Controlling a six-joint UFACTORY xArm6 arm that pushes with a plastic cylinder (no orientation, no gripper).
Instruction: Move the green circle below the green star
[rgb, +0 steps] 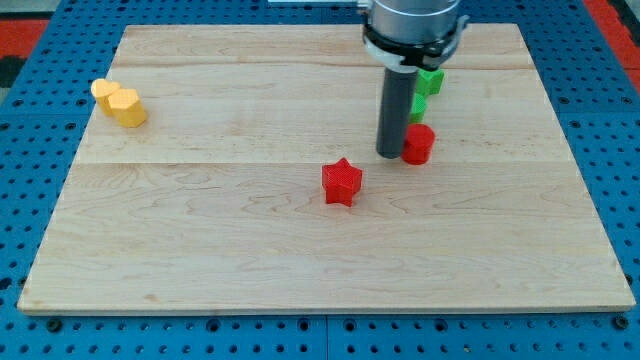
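Observation:
My tip (391, 154) stands on the wooden board (200, 250), right of the view's centre. It touches the left side of a red round block (419, 143). Just above that block is a green block (418, 106), mostly hidden by the rod; its shape cannot be made out. Above it, a second green block (431, 80) shows at the rod's right, partly hidden under the arm's collar; its shape is also unclear. Which one is the circle and which the star cannot be told.
A red star (341, 182) lies below and left of my tip, near the board's middle. Two yellow blocks (119, 102), a heart and a hexagon, lie near the board's left edge. Blue pegboard (600, 120) surrounds the board.

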